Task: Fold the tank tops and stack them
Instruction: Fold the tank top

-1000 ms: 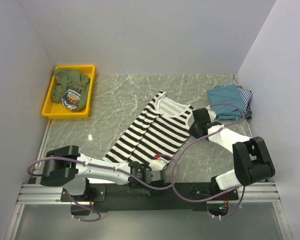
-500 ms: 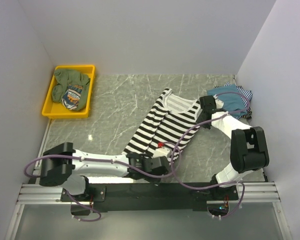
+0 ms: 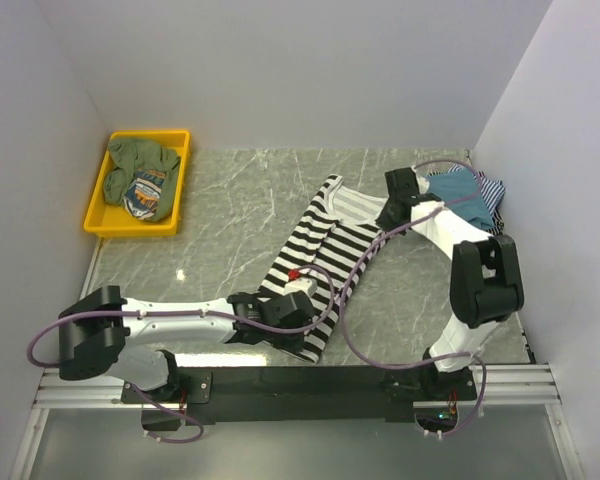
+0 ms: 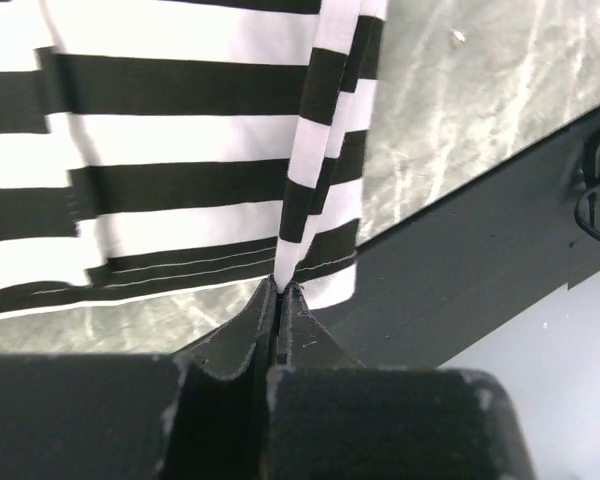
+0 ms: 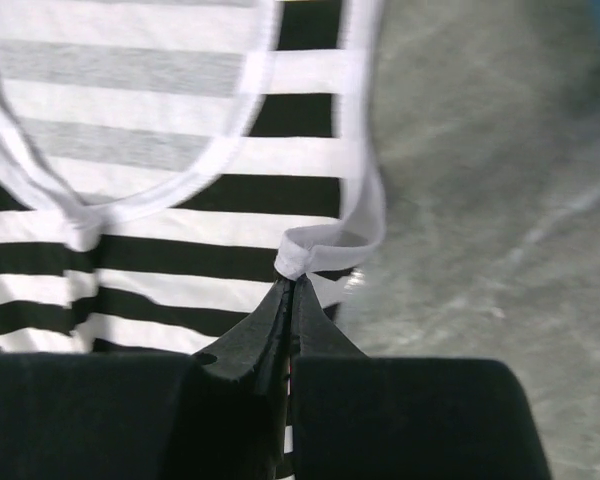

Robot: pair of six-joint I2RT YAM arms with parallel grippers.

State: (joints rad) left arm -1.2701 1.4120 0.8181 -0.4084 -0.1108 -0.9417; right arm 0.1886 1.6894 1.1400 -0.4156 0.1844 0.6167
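The black-and-white striped tank top (image 3: 320,255) lies diagonally mid-table, its right side folded over. My left gripper (image 3: 298,290) is shut on its lower hem edge, the cloth pinched between the tips (image 4: 280,285). My right gripper (image 3: 388,212) is shut on the white shoulder strap (image 5: 298,262) at the top's upper right. A teal-blue top (image 3: 460,195) lies folded at the back right on a thin blue-and-white striped top (image 3: 492,190).
A yellow tray (image 3: 184,180) holding green and patterned cloth (image 3: 145,175) stands at the back left. The black base rail (image 3: 310,380) runs along the near edge, close under the left gripper. Walls close in the left, back and right.
Both grippers moved toward the back, dragging the striped top's right edge over its body. The right gripper went up and back beside the teal pile. The top looks narrower.
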